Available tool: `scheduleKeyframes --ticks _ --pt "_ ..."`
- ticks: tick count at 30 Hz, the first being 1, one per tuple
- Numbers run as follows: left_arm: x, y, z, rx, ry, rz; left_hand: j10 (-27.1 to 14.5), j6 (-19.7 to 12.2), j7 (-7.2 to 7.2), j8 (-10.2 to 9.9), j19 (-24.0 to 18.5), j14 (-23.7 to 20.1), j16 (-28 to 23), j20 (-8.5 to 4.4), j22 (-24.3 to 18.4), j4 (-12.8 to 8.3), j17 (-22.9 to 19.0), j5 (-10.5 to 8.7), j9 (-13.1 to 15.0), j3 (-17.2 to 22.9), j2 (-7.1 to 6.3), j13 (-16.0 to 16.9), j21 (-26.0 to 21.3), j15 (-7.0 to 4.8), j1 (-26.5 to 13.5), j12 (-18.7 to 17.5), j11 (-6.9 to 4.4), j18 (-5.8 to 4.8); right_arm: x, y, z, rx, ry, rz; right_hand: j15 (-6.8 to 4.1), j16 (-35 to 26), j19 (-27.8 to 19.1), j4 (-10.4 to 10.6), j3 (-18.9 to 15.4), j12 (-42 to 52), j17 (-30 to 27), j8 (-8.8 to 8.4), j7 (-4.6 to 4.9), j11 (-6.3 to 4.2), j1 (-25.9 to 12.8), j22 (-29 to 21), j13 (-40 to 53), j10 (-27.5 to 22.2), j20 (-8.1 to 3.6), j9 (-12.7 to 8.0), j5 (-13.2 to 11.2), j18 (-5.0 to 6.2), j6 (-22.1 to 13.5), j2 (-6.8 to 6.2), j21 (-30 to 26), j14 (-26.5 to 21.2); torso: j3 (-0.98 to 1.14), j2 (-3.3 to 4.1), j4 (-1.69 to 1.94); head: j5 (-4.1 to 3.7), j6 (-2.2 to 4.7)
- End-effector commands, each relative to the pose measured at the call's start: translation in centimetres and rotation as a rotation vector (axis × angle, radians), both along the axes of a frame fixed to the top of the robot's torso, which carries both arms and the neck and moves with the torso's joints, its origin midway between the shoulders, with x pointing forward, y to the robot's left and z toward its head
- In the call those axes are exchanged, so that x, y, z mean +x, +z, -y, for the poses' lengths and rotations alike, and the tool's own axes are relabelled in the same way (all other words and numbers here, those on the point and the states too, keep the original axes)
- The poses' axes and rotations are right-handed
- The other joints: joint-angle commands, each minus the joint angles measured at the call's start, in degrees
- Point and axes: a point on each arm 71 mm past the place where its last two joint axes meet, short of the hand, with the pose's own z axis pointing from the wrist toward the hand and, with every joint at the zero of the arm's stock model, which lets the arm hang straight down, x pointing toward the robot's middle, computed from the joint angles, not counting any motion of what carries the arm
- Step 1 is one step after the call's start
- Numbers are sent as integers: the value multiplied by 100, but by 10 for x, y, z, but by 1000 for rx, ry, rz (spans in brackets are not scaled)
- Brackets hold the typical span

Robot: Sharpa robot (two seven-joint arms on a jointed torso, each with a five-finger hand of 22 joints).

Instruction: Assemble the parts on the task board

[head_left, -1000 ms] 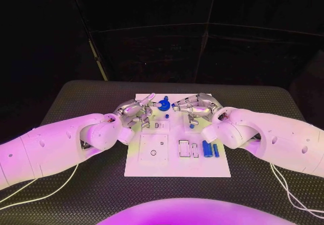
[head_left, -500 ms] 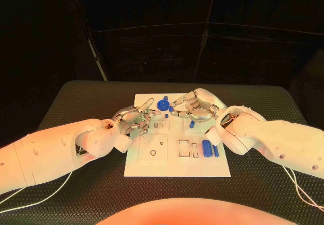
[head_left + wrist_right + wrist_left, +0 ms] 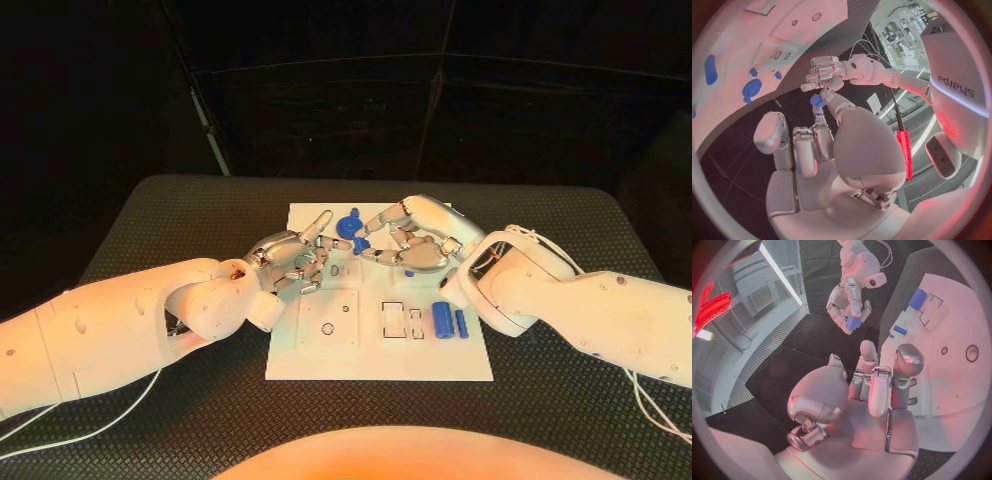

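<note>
The white task board (image 3: 378, 350) lies mid-table. My right hand (image 3: 408, 238) hovers over the board's far part and pinches a small blue piece (image 3: 853, 323) at its fingertips; the same piece (image 3: 817, 100) shows in the right wrist view. A blue gear-like part (image 3: 349, 224) stands on the board's far edge, just left of that hand. My left hand (image 3: 296, 260) sits over the board's left side with its fingers curled in and nothing in them; it also shows as the left hand (image 3: 821, 74). Two blue bars (image 3: 450, 321) lie on the board's right side.
The board (image 3: 957, 365) carries several empty cut-outs, including a rectangular slot (image 3: 394, 317) and a round hole (image 3: 327, 326). A small blue peg (image 3: 411, 268) stands under my right hand. White cables (image 3: 87, 420) trail across the dark table mat (image 3: 173, 210) on both sides.
My left hand has stayed roughly in place over the board's left side. My right hand has turned and reached left over the board's far part with the blue piece.
</note>
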Motion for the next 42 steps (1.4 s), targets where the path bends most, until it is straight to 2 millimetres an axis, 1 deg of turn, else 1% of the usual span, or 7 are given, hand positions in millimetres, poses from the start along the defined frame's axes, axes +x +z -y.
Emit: scheduleKeyframes --ticks 1,12,18,23,27,34,42 --pt "-2 5 7 -79 -35 5 40 -13 17 -26 47 375 19 -6 12 23 942 -18 -11 -20 -7 17 41 30 -69 26 4 -20 -2 4 -4 -43 14 107 2 31 41 -5 -24 24 1507 306 -122 -7 -25 7 458 53 -11 285 -13 -28 217 -15 24 596 -6 9 -2 11 10" --pt "-6 5 18 -95 -84 -19 76 -1 16 -21 76 391 51 -5 63 93 983 -18 -20 -73 26 85 100 31 -161 92 3 -32 -5 6 -12 -39 29 149 1 31 50 -7 -24 27 1507 308 -125 -10 -23 24 461 56 -12 286 -12 -31 220 -10 33 596 1 11 -4 0 0" --pt "-6 5 22 -98 -94 -23 82 -27 23 -36 82 393 57 -4 75 101 990 -18 -30 -90 32 100 113 33 -181 108 7 -34 -7 7 -16 -37 40 161 1 31 50 -7 -24 27 1507 308 -125 -10 -23 24 461 56 -12 286 -12 -31 220 -10 33 596 -1 9 -6 -8 -8" --pt "-7 5 26 -106 -103 -21 103 -38 26 -43 104 405 77 -3 109 103 1019 -18 -35 -95 40 142 152 35 -189 138 10 -43 -6 7 -17 -41 41 161 1 31 50 -7 -24 27 1507 308 -125 -10 -23 24 461 56 -12 286 -12 -31 220 -10 33 596 -6 10 1 -13 -17" --pt "-7 6 28 -117 -112 -15 214 153 -33 61 168 441 137 -14 207 99 1106 -18 2 -107 97 254 268 9 -211 240 -34 -63 -5 6 -18 -44 43 159 0 31 52 -11 -26 39 1507 310 -128 -13 -21 28 475 68 -13 286 -13 -31 222 -11 35 596 -2 9 3 -1 -24" --pt "-8 8 30 -133 -124 -8 314 234 -69 102 221 474 191 -38 289 99 1186 -18 16 -122 145 358 364 -20 -232 319 -69 -81 -5 5 -19 -46 47 156 -2 31 54 -14 -27 47 1507 312 -130 -15 -19 30 486 76 -14 287 -14 -32 226 -10 36 596 -4 10 3 3 -45" --pt "-7 8 29 -136 -122 -5 372 365 -121 170 247 490 218 -71 337 98 1225 -17 48 -145 198 383 419 -57 -260 336 -112 -91 -4 4 -18 -53 42 153 -2 31 52 -15 -27 56 1507 313 -131 -15 -18 26 497 84 -14 287 -14 -31 227 -9 35 596 -3 5 0 7 -57"
